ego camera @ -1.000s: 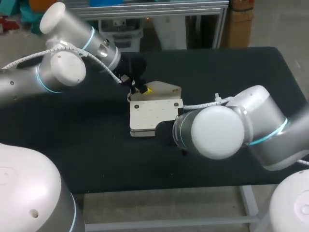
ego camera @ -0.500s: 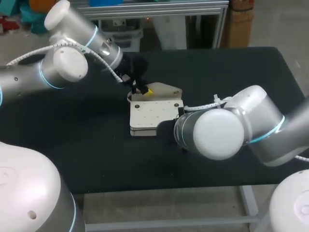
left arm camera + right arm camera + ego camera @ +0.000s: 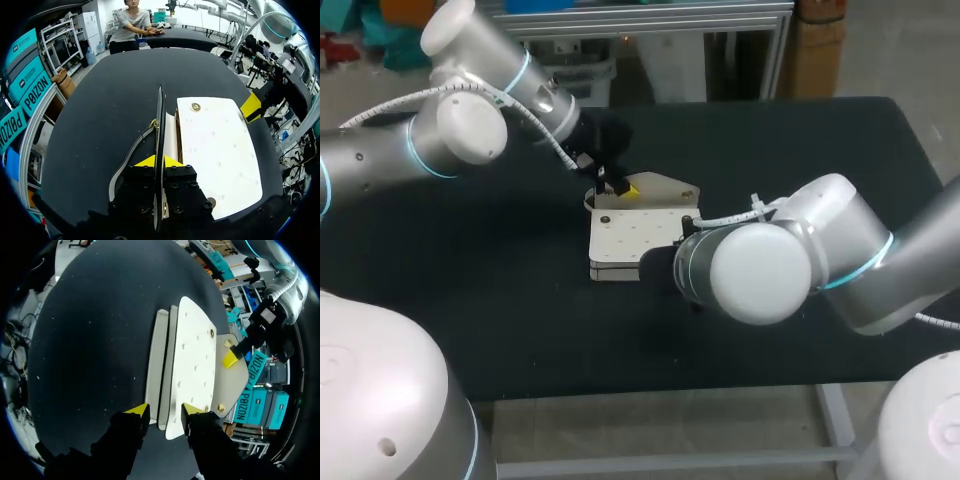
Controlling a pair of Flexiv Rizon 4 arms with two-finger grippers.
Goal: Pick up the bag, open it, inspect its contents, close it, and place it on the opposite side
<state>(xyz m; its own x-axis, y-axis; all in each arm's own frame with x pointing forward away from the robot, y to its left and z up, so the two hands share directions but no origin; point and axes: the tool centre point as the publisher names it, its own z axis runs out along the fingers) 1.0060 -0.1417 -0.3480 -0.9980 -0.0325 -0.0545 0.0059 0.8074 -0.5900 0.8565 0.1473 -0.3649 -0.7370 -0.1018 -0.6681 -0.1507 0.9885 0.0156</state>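
A flat white bag (image 3: pixel 630 238) lies in the middle of the black table (image 3: pixel 470 290). Its flap (image 3: pixel 665 187) stands up at the far end, and my left gripper (image 3: pixel 617 186) is shut on it. In the left wrist view the flap (image 3: pixel 160 120) shows edge-on as a thin dark line between the fingers of the left gripper (image 3: pixel 159 161), with the white bag (image 3: pixel 220 145) beside it. My right gripper (image 3: pixel 165 412) straddles the bag's right end, both fingers part open around the bag (image 3: pixel 192 355). In the head view the right arm's wrist (image 3: pixel 760 275) hides that gripper.
A thin strap (image 3: pixel 131 159) curls on the table beside the bag, on the side away from the right arm. A brass stud (image 3: pixel 195 106) sits on the bag's top panel. The dark tabletop runs wide on both sides of the bag.
My left gripper has barely moved while still holding the flap. The right arm has edged left toward the bag. The bag stays in place.
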